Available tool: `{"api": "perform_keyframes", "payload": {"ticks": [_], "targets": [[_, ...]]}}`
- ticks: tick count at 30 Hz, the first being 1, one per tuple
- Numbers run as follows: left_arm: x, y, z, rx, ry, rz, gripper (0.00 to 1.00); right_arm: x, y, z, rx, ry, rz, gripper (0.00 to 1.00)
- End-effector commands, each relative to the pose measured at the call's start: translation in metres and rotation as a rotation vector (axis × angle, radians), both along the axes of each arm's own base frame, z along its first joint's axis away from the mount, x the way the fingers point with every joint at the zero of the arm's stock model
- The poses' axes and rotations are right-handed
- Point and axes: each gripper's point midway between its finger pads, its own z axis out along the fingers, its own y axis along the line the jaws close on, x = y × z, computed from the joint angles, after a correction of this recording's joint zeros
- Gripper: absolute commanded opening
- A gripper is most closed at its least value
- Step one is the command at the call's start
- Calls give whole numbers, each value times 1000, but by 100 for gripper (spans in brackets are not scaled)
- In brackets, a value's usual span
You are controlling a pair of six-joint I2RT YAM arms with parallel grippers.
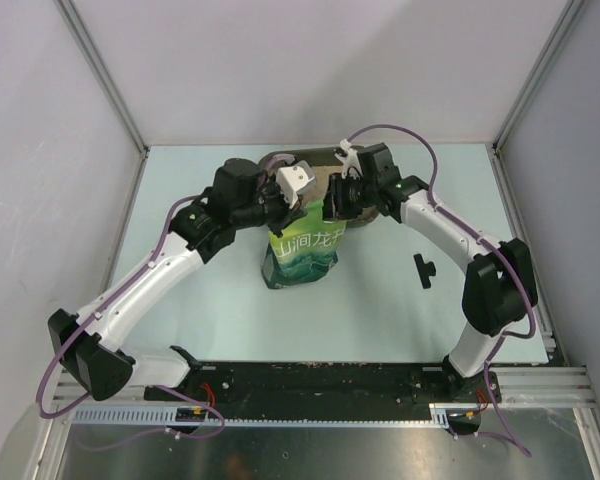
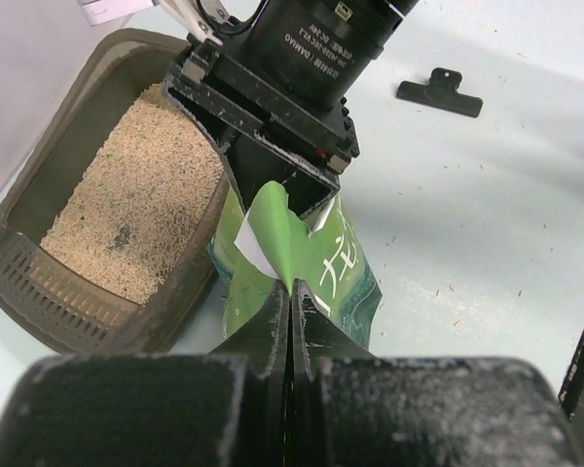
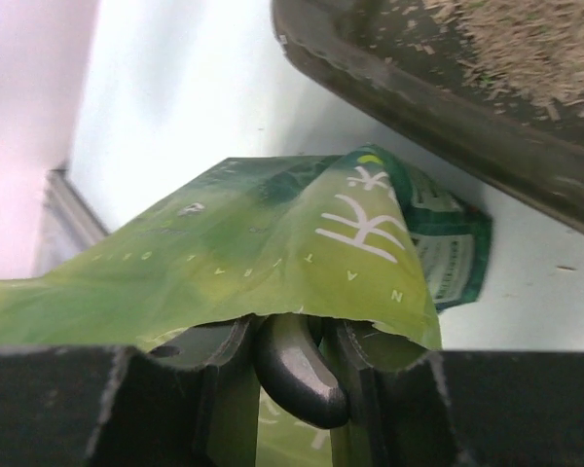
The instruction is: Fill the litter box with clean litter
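Litter box [image 2: 41, 173]: at the far centre of the surface [image 2: 487, 243], with clean litter [image 2: 136, 214] spread over its floor.
Green pouch [image 1: 302, 255]: upright, just beside the box's near wall.
Left claw [image 2: 290, 292]: I see it pinched together on the pouch's top edge.
Right claw [image 3: 290, 336]: clamped on a rounded grey metal piece [image 3: 297, 381], with pouch film draped over its fingers.
Black clip [image 1: 424, 268]: well apart, to the right.
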Motion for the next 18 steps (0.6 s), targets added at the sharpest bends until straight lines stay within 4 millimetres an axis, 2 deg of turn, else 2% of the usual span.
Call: {"api": "perform_keyframes", "payload": {"ticks": [1,8,13,18], "targets": [[-1,-8,46,-100,-157,-50,0,-16,22,45,284,146,111,0],[3,7,47,-51,-232,-7,0,13,-4,70,447,253,30,0],[-1,20,35,11,-250,6,0,16,-13,84,518,293,22,0],[-6,31,33,68,-290,-4,0,18,-27,102,582,290,28,0]]}}
